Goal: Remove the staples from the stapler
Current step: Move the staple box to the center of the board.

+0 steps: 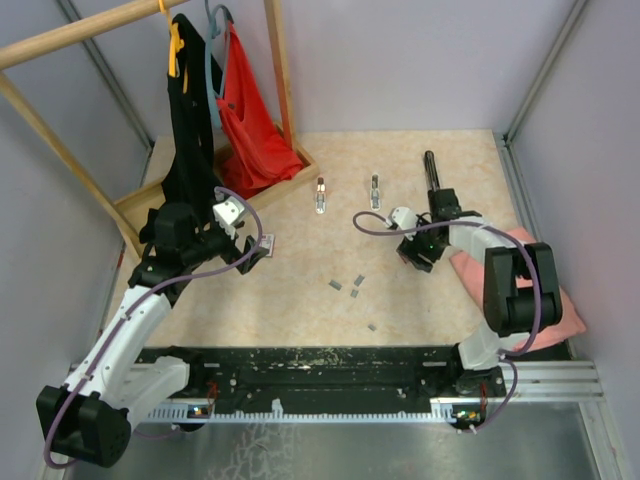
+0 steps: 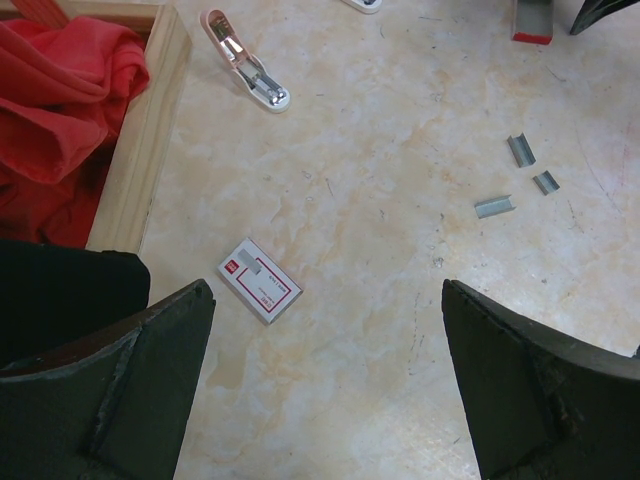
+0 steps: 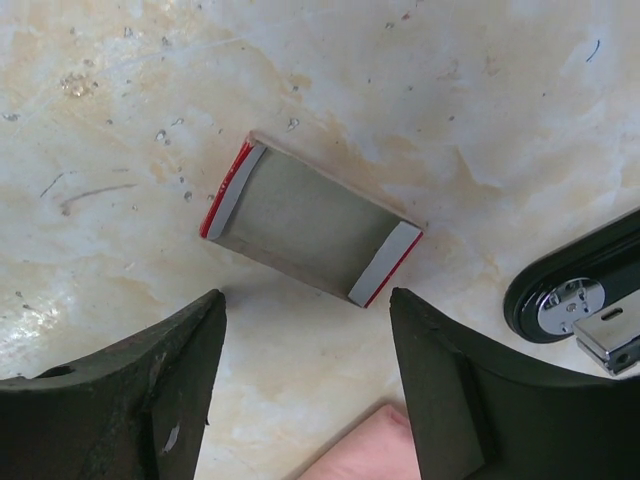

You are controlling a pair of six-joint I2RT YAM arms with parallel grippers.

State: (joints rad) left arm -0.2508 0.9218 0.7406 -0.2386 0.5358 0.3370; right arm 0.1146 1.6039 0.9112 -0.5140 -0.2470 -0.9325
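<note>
The black stapler (image 1: 434, 183) lies at the back right of the table, and its rounded end (image 3: 570, 300) shows at the right edge of the right wrist view. My right gripper (image 1: 418, 252) (image 3: 308, 330) hovers just in front of it, open, with bare table between its fingers. Short strips of silvery staples (image 1: 345, 287) (image 2: 520, 150) lie loose mid-table. My left gripper (image 1: 255, 250) (image 2: 325, 385) stands wide open over bare table, far left of the stapler.
A shallow grey tray with red ends (image 3: 310, 225) lies just beyond the right fingers. A red-and-white box (image 2: 260, 280) sits by the left gripper. Two small clip-like pieces (image 1: 320, 195) (image 1: 375, 188) lie at the back. A pink cloth (image 1: 530, 290) is on the right, a wooden clothes rack (image 1: 150, 195) on the left.
</note>
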